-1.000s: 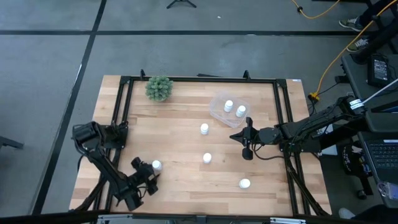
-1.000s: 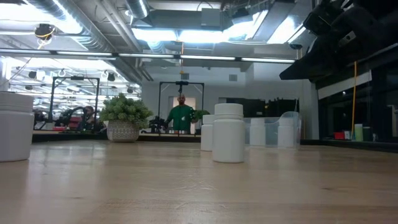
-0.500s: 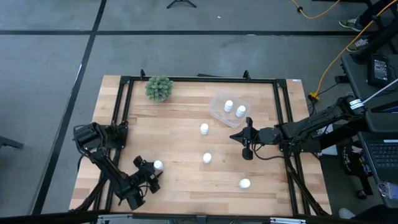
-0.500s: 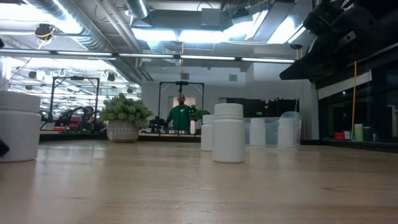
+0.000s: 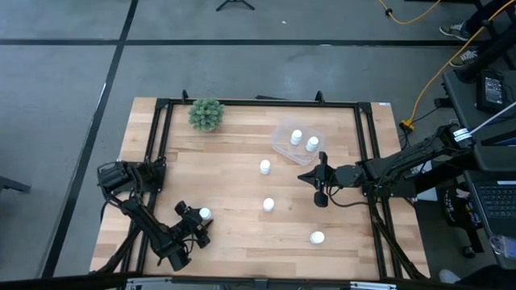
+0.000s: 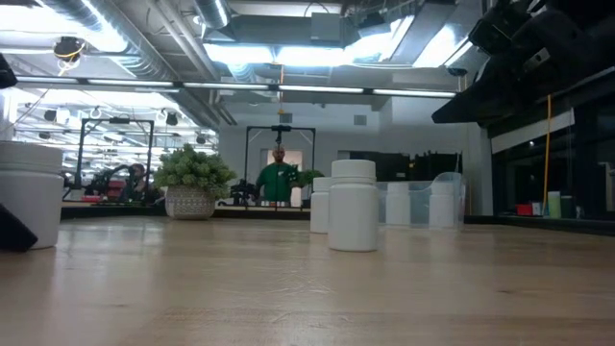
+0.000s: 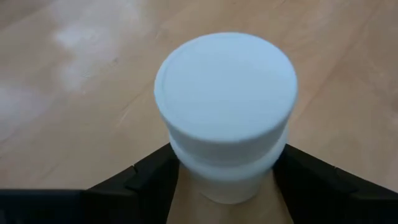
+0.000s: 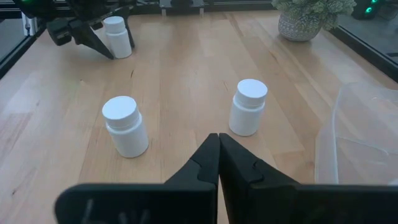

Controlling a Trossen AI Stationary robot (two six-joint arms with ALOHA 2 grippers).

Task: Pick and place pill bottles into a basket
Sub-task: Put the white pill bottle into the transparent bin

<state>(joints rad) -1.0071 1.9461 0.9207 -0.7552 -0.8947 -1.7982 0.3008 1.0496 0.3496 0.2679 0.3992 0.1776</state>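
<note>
A: Overhead, where is the target pill bottle (image 5: 205, 214)?

B: Front-left of the table, between the left gripper (image 5: 199, 225) fingers; the basket (image 5: 284, 143) sits well apart.

A: Left wrist view?

B: Open fingers (image 7: 148, 178) flank the body below the cap. It probably is light, rigid, slippery; grip mid-body. The right gripper (image 8: 217, 144) waits, closed.

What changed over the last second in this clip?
The left gripper crept forward around the pill bottle near the table's front left; its fingers now flank the bottle's body on both sides, and one dark finger has appeared beside the bottle in the low view. The right gripper, shut beside the basket, the other bottles and the plant stayed put.
</note>
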